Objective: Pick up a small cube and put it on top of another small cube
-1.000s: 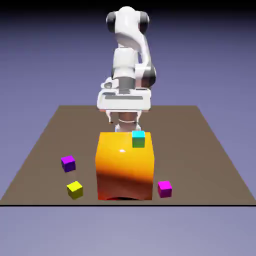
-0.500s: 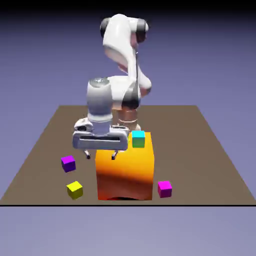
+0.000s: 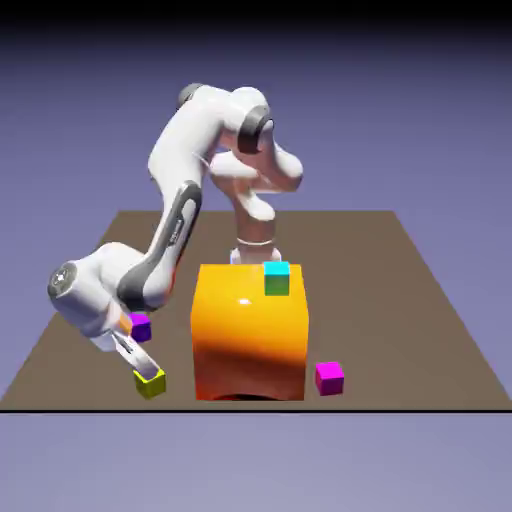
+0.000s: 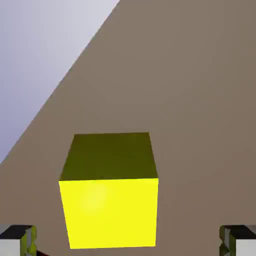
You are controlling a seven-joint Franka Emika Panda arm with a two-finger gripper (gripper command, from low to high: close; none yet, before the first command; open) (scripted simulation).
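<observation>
Reaching down over the yellow cube, the white robot arm (image 3: 183,150) had its gripper (image 4: 128,241) low at the exterior view's left. The hand view gave the spacing that the exterior view concealed: the two grey fingertips (image 4: 231,240) stood wide apart at the lower corners, with nothing gripped. The small plain yellow cube (image 4: 110,212) lay between their lines, nearer the left-hand tip in that picture, and a gap showed on each side of it. Its bright face and a darker olive face were both visible there, while in the exterior view the end of the hand partly covered the cube.

Only the exterior view showed the rest. The small cube with a cyan top and green side (image 3: 277,279) sat on top of the big glossy orange block (image 3: 249,335), toward the exterior view's right side of it. A small purple cube (image 3: 141,328), partly hidden by the arm, lay on the brown table (image 3: 390,300) beyond the yellow one, and a small magenta cube (image 3: 329,379) rested beside the block at the exterior view's right. The yellow cube was on the table, near its front edge.
</observation>
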